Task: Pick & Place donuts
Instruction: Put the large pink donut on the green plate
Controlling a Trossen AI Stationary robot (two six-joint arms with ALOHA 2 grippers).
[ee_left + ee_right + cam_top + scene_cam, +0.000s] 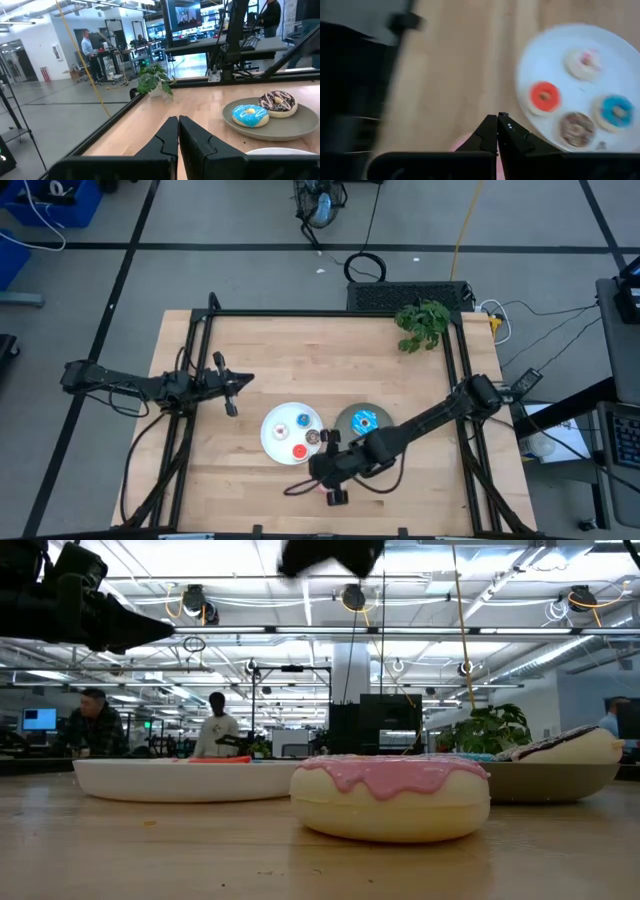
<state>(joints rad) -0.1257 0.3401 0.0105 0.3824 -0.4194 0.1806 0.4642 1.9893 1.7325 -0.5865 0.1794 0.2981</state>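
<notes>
The pink donut (390, 795) lies flat on the wood near the table's front edge, between the two plates; a sliver of it (462, 142) shows under my right gripper (498, 125). That gripper (320, 470) hangs shut and empty above it, slanting down. The white plate (272, 442) holds tiny white (582, 62), red (545, 97), blue (616, 111) and brown (577, 128) donuts. On the grey plate (280, 131) rest a blue-iced donut (250, 115) and a chocolate-sprinkled donut (277, 102). My left gripper (232, 385) waits shut and level at the table's left.
A green plant (423, 322) stands at the far right corner. Dark frame rails (200, 360) run along the table's left and right sides. A small dark device with a cable (338, 496) sits beyond the far edge. People stand in the room beyond (215, 725).
</notes>
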